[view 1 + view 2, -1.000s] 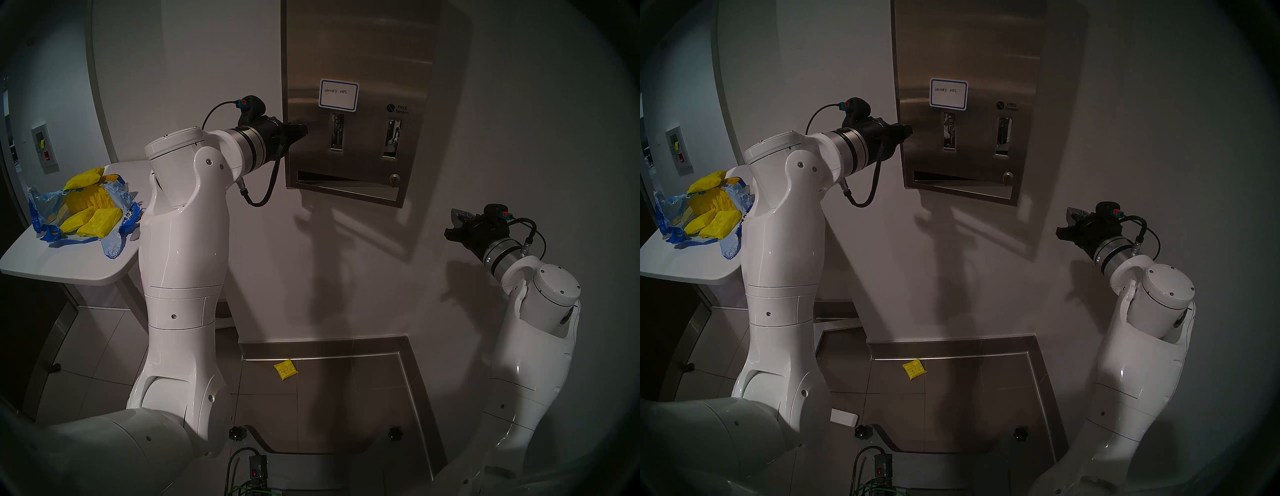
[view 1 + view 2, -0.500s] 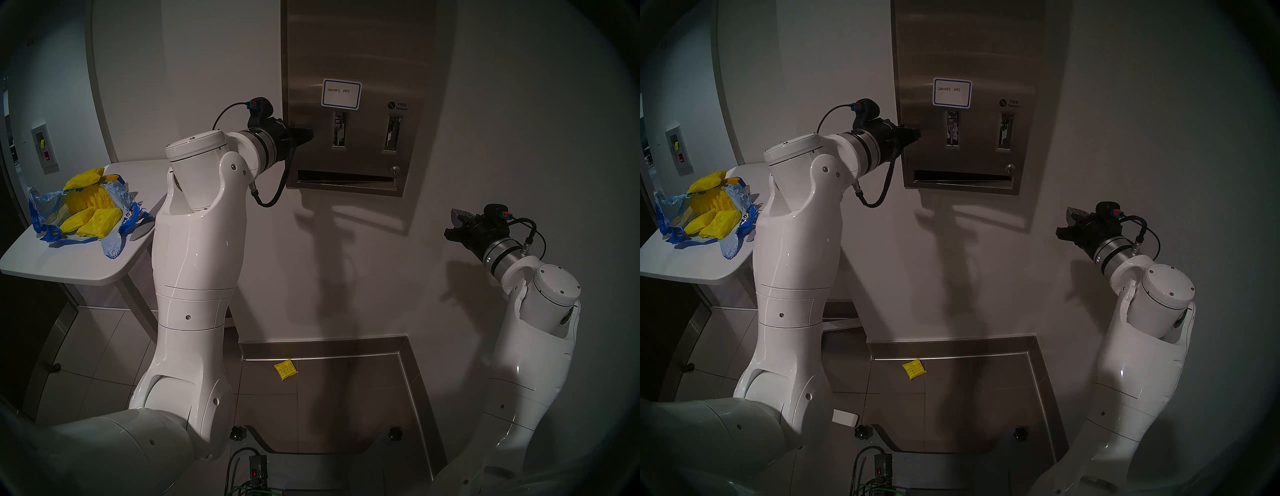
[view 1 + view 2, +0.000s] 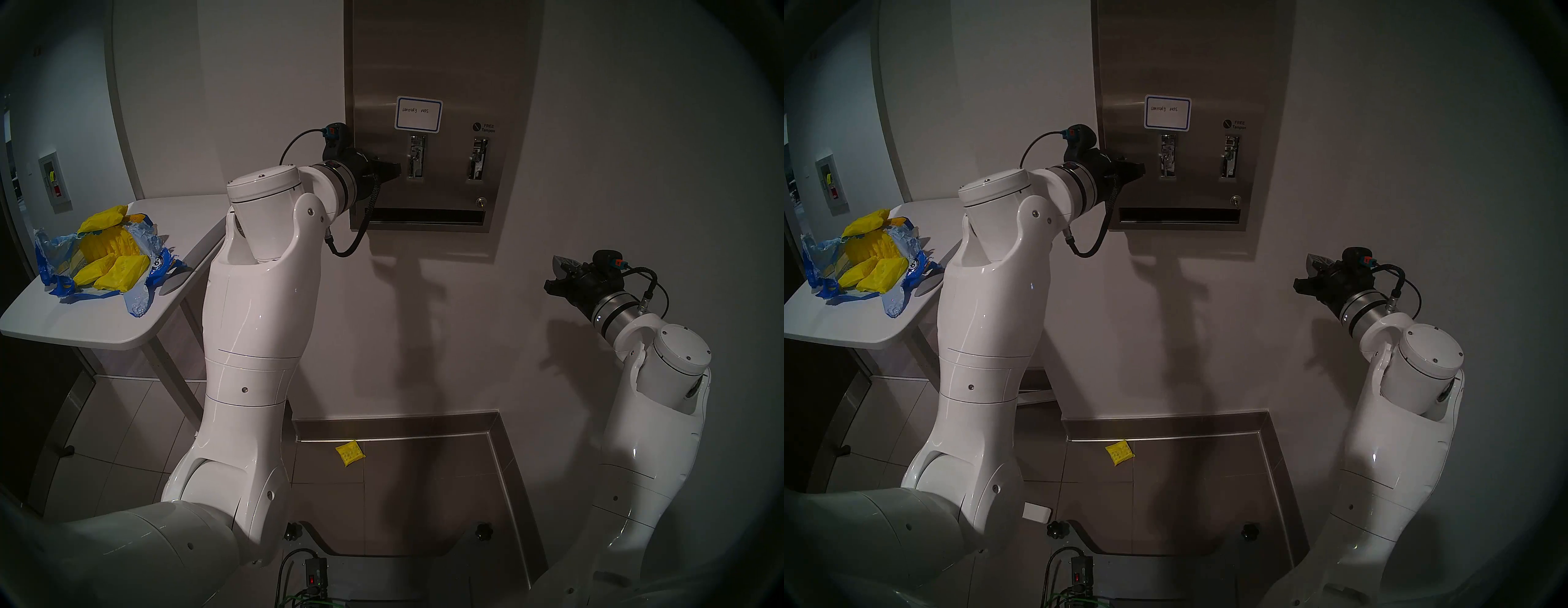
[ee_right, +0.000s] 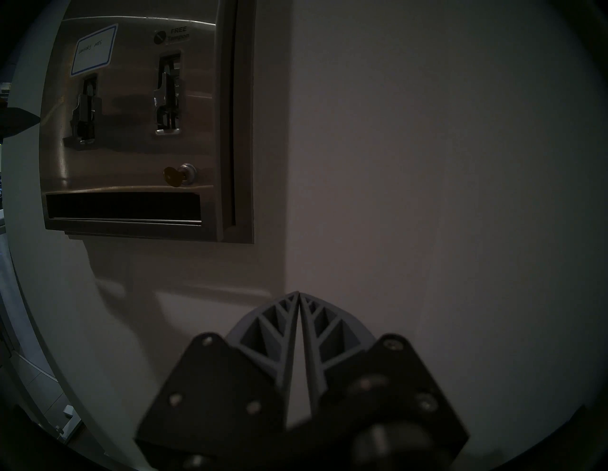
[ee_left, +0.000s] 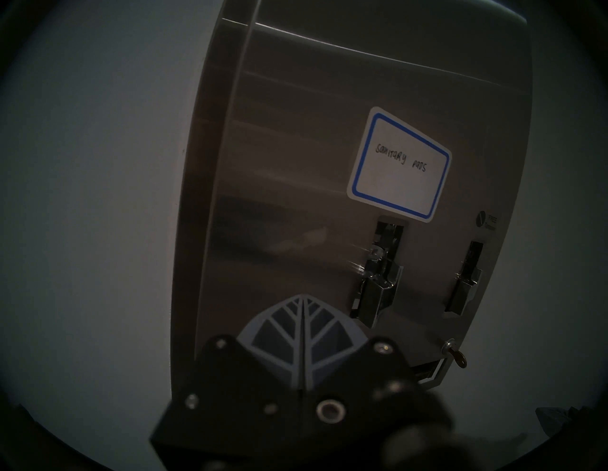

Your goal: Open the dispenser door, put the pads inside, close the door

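Note:
The brushed-steel dispenser door (image 3: 445,55) with its blue-bordered label (image 3: 419,114) lies almost flat against the dispenser (image 4: 245,131). A thin dark seam shows along its right edge in the right wrist view. My left gripper (image 3: 395,170) is shut and empty, its tip against the door face just left of the left lever slot (image 5: 378,279). My right gripper (image 3: 558,262) is shut on nothing, off to the lower right near the bare wall. Several yellow pads (image 3: 112,265) lie on a torn blue-and-clear bag (image 3: 55,254). Another pad (image 3: 350,453) lies on the floor.
A white table (image 3: 85,327) at the left carries the bag and the pads. A key sticks out of the door's round lock (image 4: 184,174), above the long dark slot (image 3: 424,215). A steel baseboard (image 3: 394,424) runs along the wall's foot.
My left gripper has moved right along the door face, and the door has swung from ajar to nearly flat against the cabinet. The right arm has not moved.

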Robot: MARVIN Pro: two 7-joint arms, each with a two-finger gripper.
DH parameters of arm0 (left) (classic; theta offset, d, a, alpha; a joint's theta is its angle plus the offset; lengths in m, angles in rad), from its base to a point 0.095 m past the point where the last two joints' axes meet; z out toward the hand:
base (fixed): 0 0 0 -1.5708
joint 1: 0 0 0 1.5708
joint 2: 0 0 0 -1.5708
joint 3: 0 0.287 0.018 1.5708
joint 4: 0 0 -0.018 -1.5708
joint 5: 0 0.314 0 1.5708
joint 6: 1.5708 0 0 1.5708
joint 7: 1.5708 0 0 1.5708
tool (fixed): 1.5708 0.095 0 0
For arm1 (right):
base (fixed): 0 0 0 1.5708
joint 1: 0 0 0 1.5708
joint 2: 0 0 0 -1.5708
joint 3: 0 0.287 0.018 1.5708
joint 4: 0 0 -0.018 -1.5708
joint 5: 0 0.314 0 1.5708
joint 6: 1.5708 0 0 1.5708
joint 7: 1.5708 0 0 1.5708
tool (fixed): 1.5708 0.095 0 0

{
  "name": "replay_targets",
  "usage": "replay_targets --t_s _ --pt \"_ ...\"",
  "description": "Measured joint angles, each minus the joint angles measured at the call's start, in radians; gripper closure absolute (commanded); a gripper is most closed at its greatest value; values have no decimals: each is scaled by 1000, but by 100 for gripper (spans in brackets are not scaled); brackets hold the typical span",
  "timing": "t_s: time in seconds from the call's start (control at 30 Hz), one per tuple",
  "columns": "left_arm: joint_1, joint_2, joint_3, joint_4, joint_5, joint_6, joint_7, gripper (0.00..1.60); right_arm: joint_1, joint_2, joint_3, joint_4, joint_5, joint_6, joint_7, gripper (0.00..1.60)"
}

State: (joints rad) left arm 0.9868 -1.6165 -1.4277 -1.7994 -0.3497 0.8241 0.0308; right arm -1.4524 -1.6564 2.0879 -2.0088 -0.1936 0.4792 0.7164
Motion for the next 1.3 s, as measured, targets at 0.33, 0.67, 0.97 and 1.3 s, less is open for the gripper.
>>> replay_targets --t_s 0.33,0.67,0.97,1.3 --pt "-25 -15 39 96 50 -48 41 160 0 0 0 0 0 0 0 118" --pt "-43 -40 81 144 82 -90 81 160 0 0 0 0 1 0 -1 118" --pt "-53 -59 87 170 88 -108 95 160 -1 0 -1 0 1 0 -1 118" --pt "-57 -75 84 175 86 -107 96 160 -1 0 -1 0 1 0 -1 118"
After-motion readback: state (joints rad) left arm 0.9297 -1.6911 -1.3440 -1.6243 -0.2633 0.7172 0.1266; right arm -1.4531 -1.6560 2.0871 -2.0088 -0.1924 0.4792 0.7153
